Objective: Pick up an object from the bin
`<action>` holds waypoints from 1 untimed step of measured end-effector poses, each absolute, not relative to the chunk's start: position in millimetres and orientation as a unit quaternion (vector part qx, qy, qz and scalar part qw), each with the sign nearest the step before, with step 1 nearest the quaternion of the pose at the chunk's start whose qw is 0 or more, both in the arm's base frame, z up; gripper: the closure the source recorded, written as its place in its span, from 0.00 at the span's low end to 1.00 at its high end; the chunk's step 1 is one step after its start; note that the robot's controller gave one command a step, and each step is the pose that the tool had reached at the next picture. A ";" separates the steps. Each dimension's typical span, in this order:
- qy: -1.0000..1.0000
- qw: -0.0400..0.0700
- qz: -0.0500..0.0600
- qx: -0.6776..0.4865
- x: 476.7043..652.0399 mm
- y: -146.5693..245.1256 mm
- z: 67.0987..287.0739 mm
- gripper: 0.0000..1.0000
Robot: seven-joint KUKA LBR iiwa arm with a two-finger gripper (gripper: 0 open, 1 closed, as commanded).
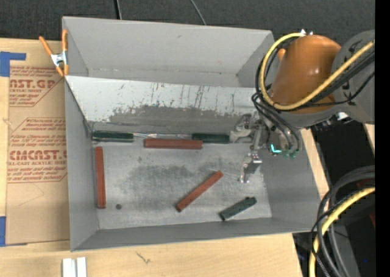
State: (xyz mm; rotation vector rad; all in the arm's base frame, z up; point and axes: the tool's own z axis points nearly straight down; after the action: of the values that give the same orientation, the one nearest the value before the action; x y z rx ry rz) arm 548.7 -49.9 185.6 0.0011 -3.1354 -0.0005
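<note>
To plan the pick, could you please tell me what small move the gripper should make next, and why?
Probably shift the gripper toward the diagonal red-brown stick: it is open and holds nothing, and that stick lies apart from the bin's walls and the short dark green stick.

Grey metal bin (158, 172), 3 red-brown sticks (172, 143), 3 dark green sticks (237, 208)

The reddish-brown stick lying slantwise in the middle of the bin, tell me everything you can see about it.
The reddish-brown stick is a long, slim, straight bar with squared ends and a dull surface, perhaps wood or crayon. It looks whole. It lies flat on the bin floor, slanting from its near left end up to its far right end. Nothing touches it: a shorter dark green stick lies apart to its right, and the gripper is just right of its upper end, not on it.
</note>
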 end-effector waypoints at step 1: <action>-1.000 -0.001 0.000 0.001 550.4 -49.8 189.7 0.00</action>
State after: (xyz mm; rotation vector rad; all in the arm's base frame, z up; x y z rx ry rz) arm 550.4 -49.8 189.7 0.0018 -3.1429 0.0005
